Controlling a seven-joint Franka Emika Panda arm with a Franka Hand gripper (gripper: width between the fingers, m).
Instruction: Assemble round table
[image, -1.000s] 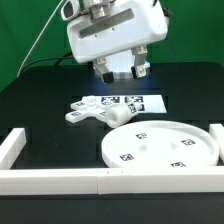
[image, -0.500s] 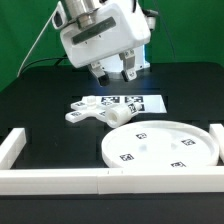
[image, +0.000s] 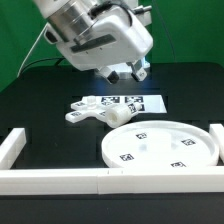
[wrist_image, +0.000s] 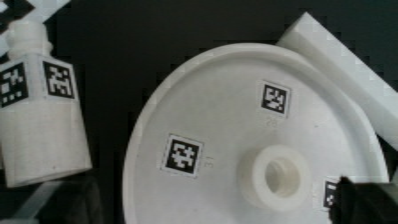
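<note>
The large round disc (image: 160, 145) lies flat at the front of the exterior view's right, and fills the wrist view (wrist_image: 231, 120) with its centre hole showing. The cross-shaped base (image: 95, 113) lies just to the exterior view's left of the disc. A white tagged part (wrist_image: 39, 120) beside the disc in the wrist view looks like the short cylinder leg. The short cylinder leg is between the base and the disc. My gripper (image: 124, 73) hangs tilted above the marker board, well above the parts. It is open and empty, and its dark fingertips (wrist_image: 361, 200) stand wide apart.
The marker board (image: 130, 102) lies behind the base. A long white border rail (image: 60, 180) runs along the front, with side pieces at the exterior view's left (image: 12, 145) and right (image: 216, 135). The rail also shows in the wrist view (wrist_image: 338, 60).
The gripper has tilted and turned nearly in place while staying high. The disc, base and marker board have not moved.
</note>
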